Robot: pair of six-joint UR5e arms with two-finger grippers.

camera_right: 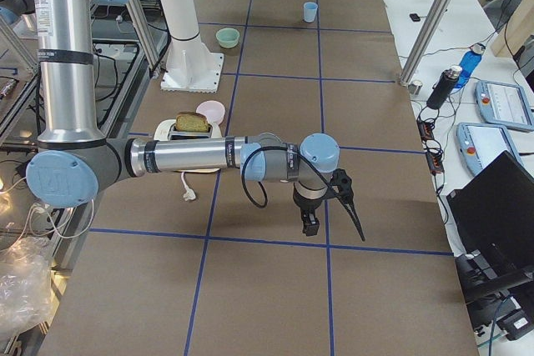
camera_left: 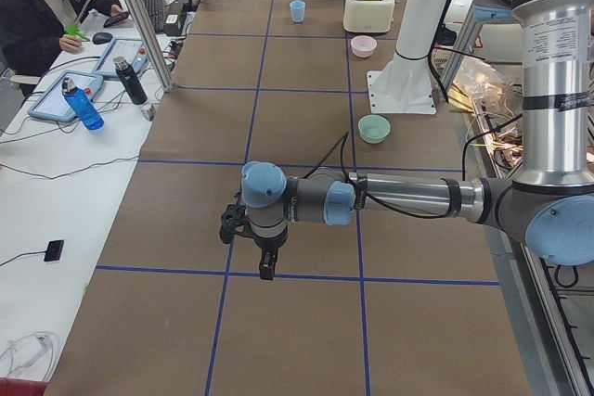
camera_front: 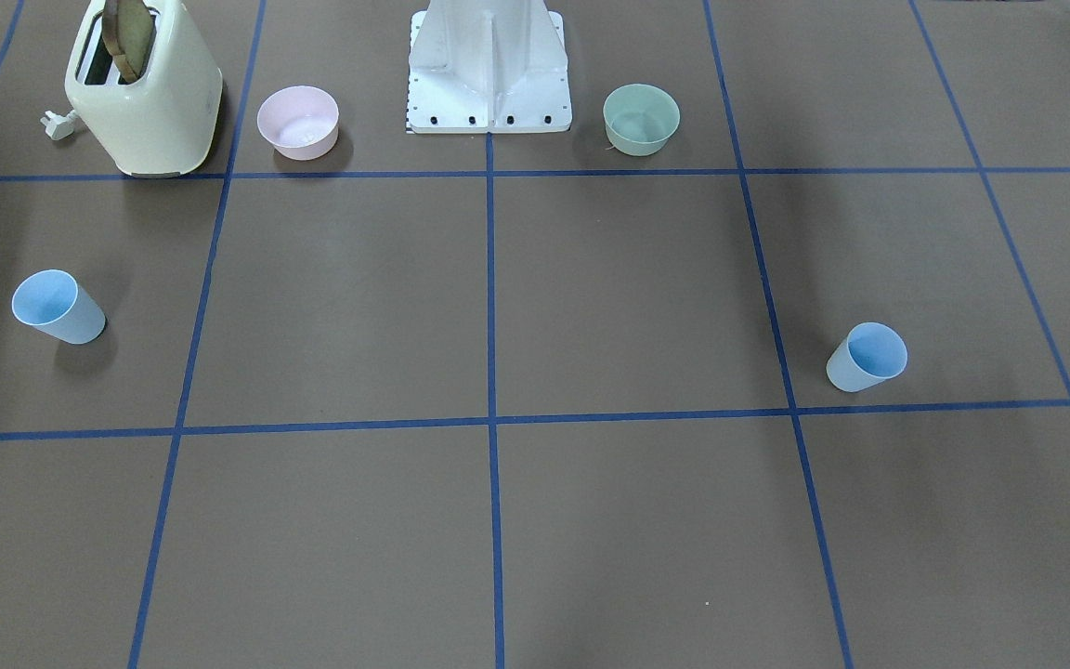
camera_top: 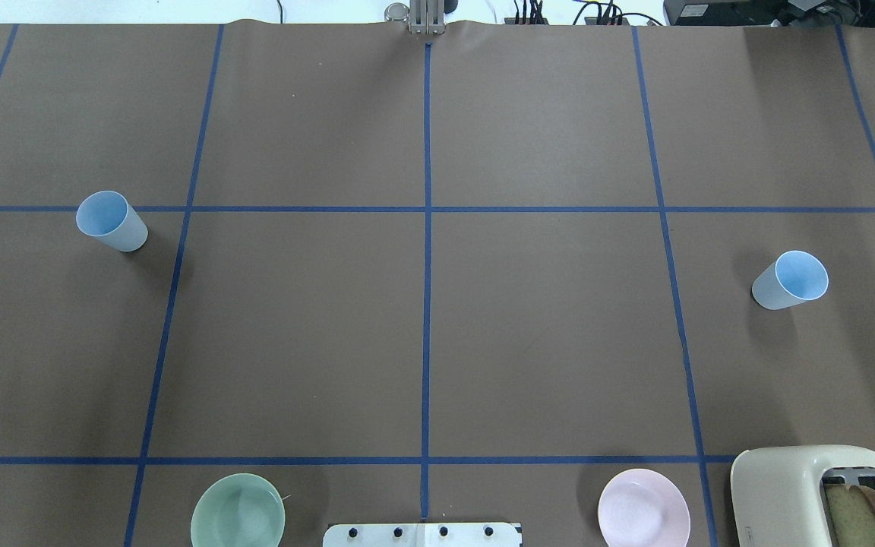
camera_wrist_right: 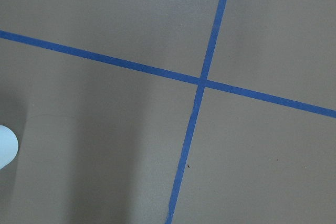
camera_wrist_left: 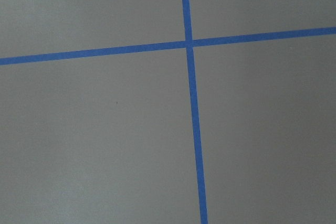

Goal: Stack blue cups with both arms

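While the right-side cup stands upright out from the toaster, the left-side cup stands out from the green bowl, well apart from it on the table. Overhead, both cups sit near opposite ends, touched by nothing. From the left end, the left gripper hangs over blue tape; from the right end, the right gripper does too. I cannot tell how either gripper's jaws stand. Both wrist views show crossing tape lines.
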